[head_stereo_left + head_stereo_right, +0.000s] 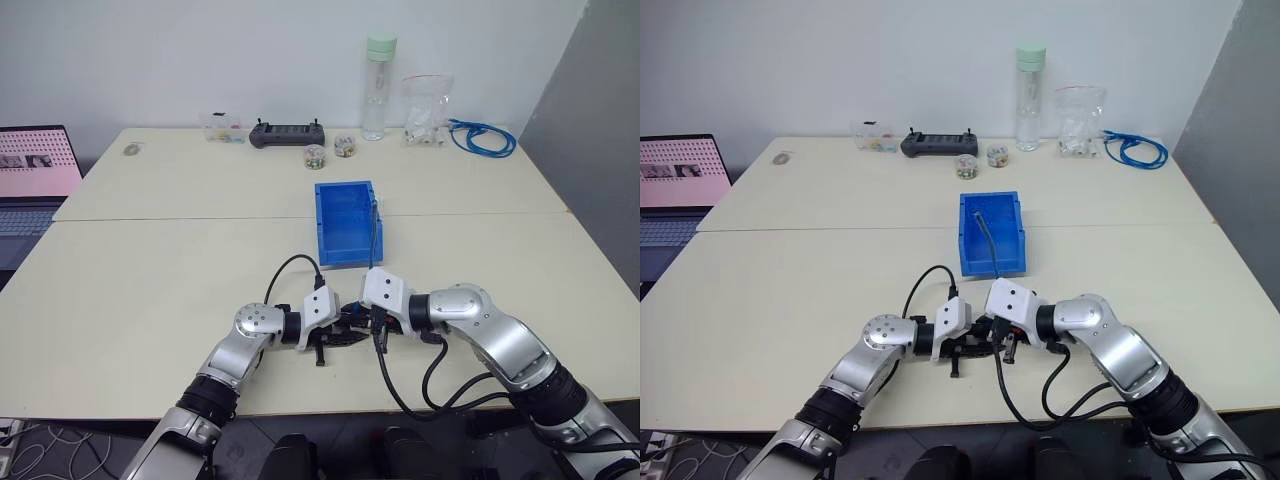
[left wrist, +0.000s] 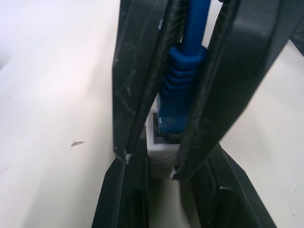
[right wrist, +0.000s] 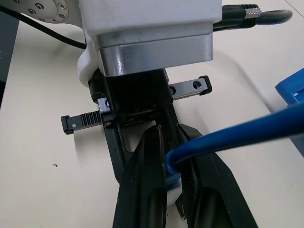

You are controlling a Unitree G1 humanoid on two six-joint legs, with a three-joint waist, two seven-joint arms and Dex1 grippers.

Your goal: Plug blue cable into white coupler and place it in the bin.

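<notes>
Near the table's front edge my two grippers meet tip to tip. My left gripper [image 1: 346, 340] is opening around the white coupler [image 2: 160, 151], a tiny block between its fingers. My right gripper [image 1: 372, 327] is shut on the blue cable's ribbed plug boot [image 2: 183, 90]. The plug's tip sits in the coupler's socket; how deep is hidden. From the grippers the thin cable [image 1: 376, 232] sticks up into the air, its far end free above the table. The bin stands just beyond the grippers.
Along the back stand a black controller [image 1: 287, 133], small jars [image 1: 315, 155], a tall bottle [image 1: 378, 85], a plastic bag [image 1: 427, 110] and a coiled blue cable bundle [image 1: 483, 138]. A laptop [image 1: 35, 165] sits off the left edge.
</notes>
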